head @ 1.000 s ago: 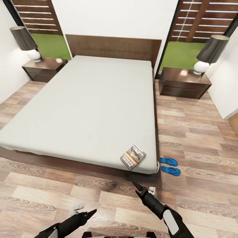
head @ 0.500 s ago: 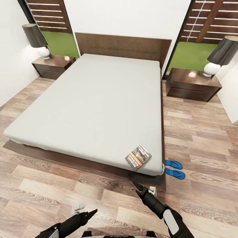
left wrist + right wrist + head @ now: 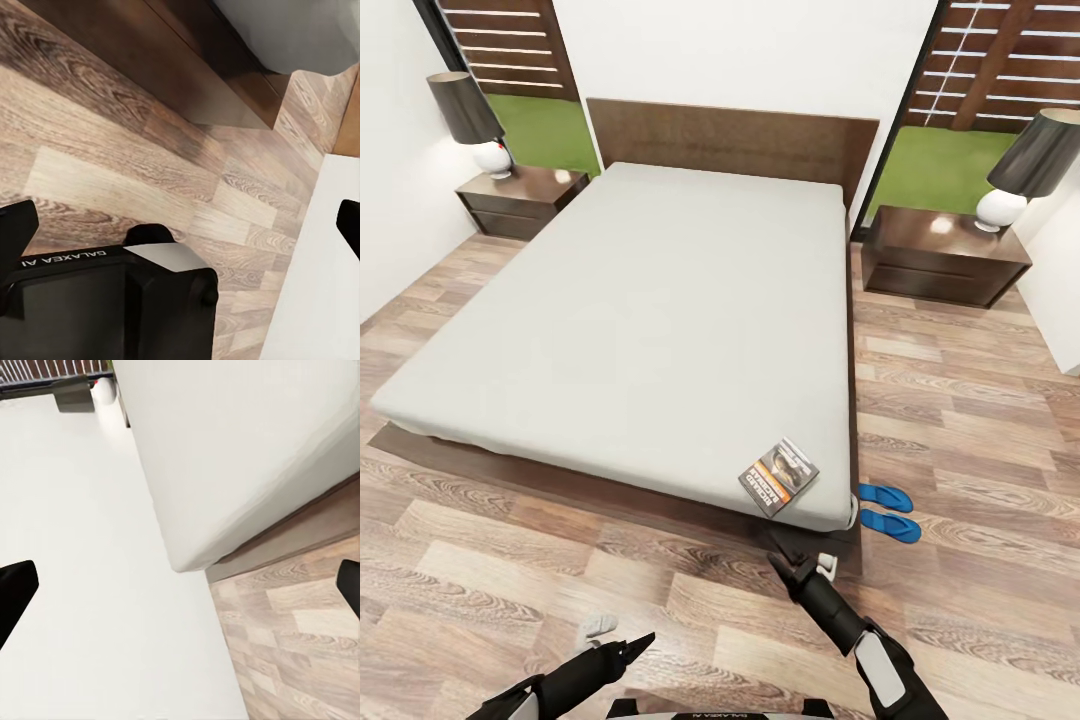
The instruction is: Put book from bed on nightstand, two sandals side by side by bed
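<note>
The book (image 3: 778,477), dark with an orange band, lies flat on the grey mattress of the bed (image 3: 650,320), at its near right corner. The two blue sandals (image 3: 888,510) lie side by side on the floor just right of that corner. My right gripper (image 3: 779,563) hovers over the floor a little short of the book, open and empty; its black fingertips (image 3: 16,592) sit wide apart, with the mattress corner (image 3: 225,457) ahead of them. My left gripper (image 3: 641,641) is low over the floor at the near left, open and empty, fingertips (image 3: 16,223) spread.
One nightstand (image 3: 518,197) stands left of the headboard and another nightstand (image 3: 942,258) right of it, each bearing a black-shaded lamp (image 3: 1025,165). Wood-plank floor (image 3: 970,400) runs along the bed's right side. The dark bed frame (image 3: 150,52) juts out beyond the mattress.
The head view shifted early on, so the whole room slid in the picture. Since then my right gripper has edged slightly toward the bed's corner. Book and sandals have stayed put.
</note>
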`<state>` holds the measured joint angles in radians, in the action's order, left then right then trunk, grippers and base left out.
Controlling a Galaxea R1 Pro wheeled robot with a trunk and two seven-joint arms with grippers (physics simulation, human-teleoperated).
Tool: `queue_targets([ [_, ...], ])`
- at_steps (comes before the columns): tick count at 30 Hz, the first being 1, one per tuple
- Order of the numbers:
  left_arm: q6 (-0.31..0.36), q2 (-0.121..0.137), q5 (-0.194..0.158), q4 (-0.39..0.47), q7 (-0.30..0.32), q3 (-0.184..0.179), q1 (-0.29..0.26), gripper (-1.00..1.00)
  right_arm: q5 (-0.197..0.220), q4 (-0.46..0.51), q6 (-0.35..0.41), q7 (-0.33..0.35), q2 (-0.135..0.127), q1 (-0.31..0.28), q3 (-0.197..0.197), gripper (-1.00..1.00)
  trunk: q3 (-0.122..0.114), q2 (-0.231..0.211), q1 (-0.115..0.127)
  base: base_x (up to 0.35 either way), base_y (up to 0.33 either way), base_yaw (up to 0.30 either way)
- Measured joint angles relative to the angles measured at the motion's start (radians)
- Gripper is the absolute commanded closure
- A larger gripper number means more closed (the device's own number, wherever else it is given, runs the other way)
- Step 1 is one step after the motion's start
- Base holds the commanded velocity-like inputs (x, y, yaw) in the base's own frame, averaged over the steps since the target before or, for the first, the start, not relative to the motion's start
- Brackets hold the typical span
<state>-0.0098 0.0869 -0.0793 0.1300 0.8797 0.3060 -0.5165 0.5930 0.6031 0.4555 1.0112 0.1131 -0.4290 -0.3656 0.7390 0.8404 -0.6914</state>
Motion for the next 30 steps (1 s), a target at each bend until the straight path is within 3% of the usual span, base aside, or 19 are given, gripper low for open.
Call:
queue_targets([
  [30,0.0,0.0,0.0,0.0,0.0,0.0,0.0,-1.0,0.002,0.0,0.001,0.003,-0.001,0.0,-0.004,-1.0,0.0,0.0,0.0,0.044,0.0,0.0],
])
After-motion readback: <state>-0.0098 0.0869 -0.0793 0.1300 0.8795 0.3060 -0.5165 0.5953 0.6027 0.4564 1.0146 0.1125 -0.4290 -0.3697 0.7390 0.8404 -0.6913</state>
